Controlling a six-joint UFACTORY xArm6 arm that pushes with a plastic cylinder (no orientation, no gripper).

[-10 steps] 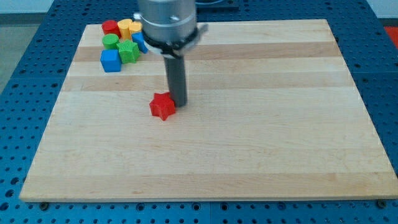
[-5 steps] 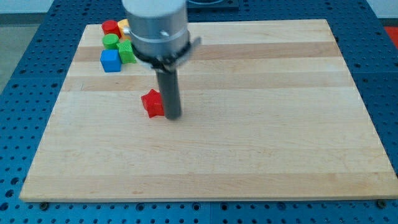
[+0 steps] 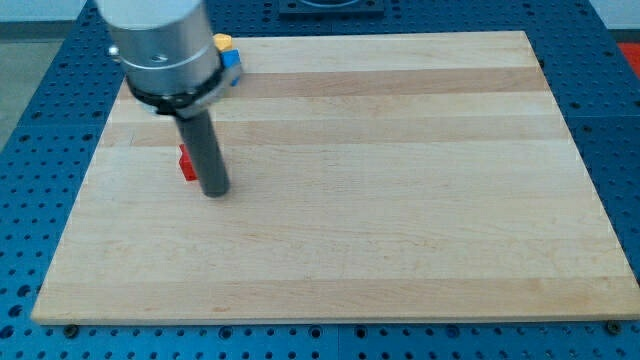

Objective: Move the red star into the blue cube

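Presumably the half-hidden red star (image 3: 186,163), touching the jawless tip's (image 3: 215,192) left in the view, is best nudged gently toward the hidden blue cube.

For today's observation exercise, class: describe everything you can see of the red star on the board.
Only a small sliver of the red star shows; its shape cannot be made out here. It is bright red, looks like painted wood or plastic, and lies flat on the wooden board toward the view's left. The dark rod hides most of it, and my tip sits right against its right side, slightly lower in the view.
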